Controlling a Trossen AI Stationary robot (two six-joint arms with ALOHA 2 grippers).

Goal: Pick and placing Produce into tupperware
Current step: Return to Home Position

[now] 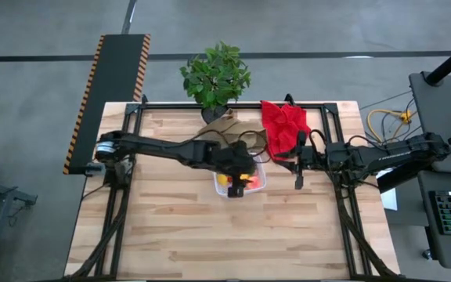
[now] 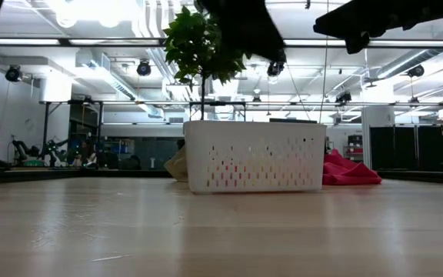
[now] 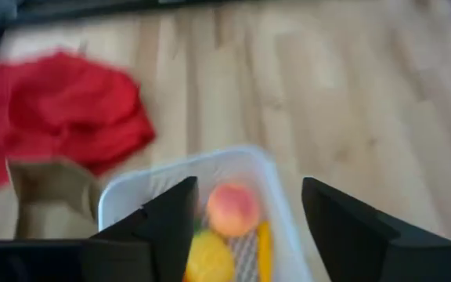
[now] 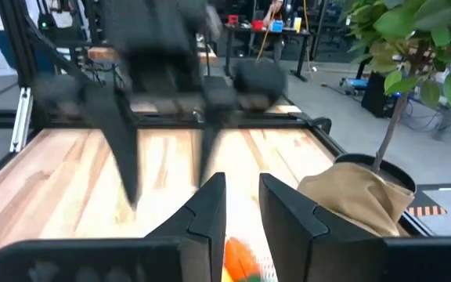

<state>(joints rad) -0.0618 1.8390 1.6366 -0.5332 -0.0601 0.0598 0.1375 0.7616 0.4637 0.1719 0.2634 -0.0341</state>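
Left tool [image 1: 239, 172] hangs released & empty, straight over the tupperware [image 1: 260, 185]; produce [image 3: 233, 210] lies inside (directly below it). Way home, prob.: up, then back leftward. Right tool [image 1: 298, 176] waits nearby.

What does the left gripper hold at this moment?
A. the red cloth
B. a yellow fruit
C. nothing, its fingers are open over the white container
C: the left gripper is open and empty, with the produce lying below it in the tupperware.
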